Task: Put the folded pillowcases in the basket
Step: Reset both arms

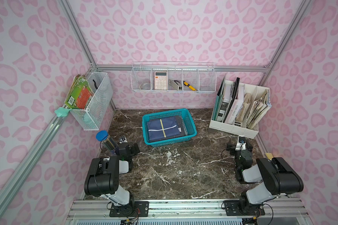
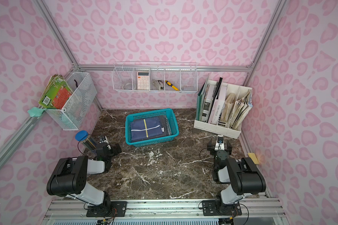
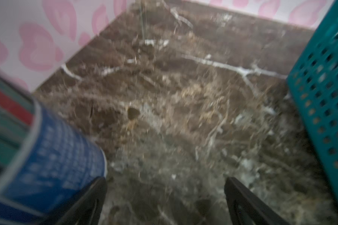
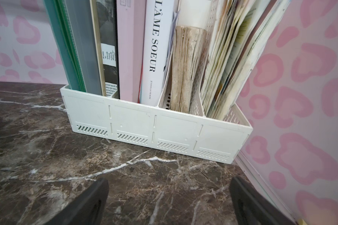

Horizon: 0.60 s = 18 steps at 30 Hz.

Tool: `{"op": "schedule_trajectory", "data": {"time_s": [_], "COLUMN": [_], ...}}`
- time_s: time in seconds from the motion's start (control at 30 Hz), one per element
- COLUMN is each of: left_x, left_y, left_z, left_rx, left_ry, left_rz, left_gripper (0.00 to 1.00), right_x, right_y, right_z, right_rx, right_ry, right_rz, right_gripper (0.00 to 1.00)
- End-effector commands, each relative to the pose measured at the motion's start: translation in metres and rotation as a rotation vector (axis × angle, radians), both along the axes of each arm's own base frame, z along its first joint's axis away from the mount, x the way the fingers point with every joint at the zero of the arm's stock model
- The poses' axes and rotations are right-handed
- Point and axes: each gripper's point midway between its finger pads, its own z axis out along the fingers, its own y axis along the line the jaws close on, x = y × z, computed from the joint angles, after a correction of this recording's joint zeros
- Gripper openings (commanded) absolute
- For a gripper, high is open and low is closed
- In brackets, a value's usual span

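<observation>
The teal basket point(image 1: 165, 113) point(image 2: 148, 114) stands on the marble table toward the back middle. The folded pillowcase point(image 1: 156, 130) point(image 2: 140, 131), navy with a yellow and a white stripe, lies flat inside it over a grey layer. My left gripper point(image 1: 124, 145) point(image 2: 105, 146) is open and empty to the front left of the basket, low over the table. In the blurred left wrist view the left gripper point(image 3: 165, 194) has the basket wall point(image 3: 324, 87) to one side. My right gripper point(image 1: 240, 146) point(image 2: 220, 145) point(image 4: 169, 194) is open and empty at the right, apart from the basket.
A clear pencil tube with a blue cap point(image 1: 106, 143) point(image 3: 53, 155) stands right beside the left gripper. The white file organiser point(image 1: 232, 127) point(image 4: 154, 124) with books faces the right gripper. White wire baskets point(image 1: 95, 101) point(image 1: 174, 81) hang on the walls. A small yellow piece point(image 1: 269, 155) lies at the right edge.
</observation>
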Motion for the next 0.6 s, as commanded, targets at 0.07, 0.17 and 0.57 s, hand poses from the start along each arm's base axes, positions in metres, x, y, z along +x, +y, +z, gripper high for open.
{"op": "schedule_trajectory", "data": {"time_s": [0.07, 0.17, 0.57], "left_x": [0.0257, 0.0243, 0.0243], "left_y": [-0.0131, -0.012, -0.0125], "left_z": [0.0355, 0.0339, 0.0339], "left_rx": [0.021, 0.007, 0.001], "left_ry": [-0.128, -0.115, -0.101], "left_rz": [-0.118, -0.106, -0.103], "left_gripper": [0.99, 1.0, 0.99], "right_x": [0.0102, 0.0105, 0.01], "right_y": [0.003, 0.003, 0.0032], "right_z": [0.0109, 0.0115, 0.011], "right_rx": [0.057, 0.058, 0.058], "right_ry": [-0.04, -0.042, -0.041], "right_rz": [0.041, 0.041, 0.041], "right_gripper": [1.0, 1.0, 1.0]}}
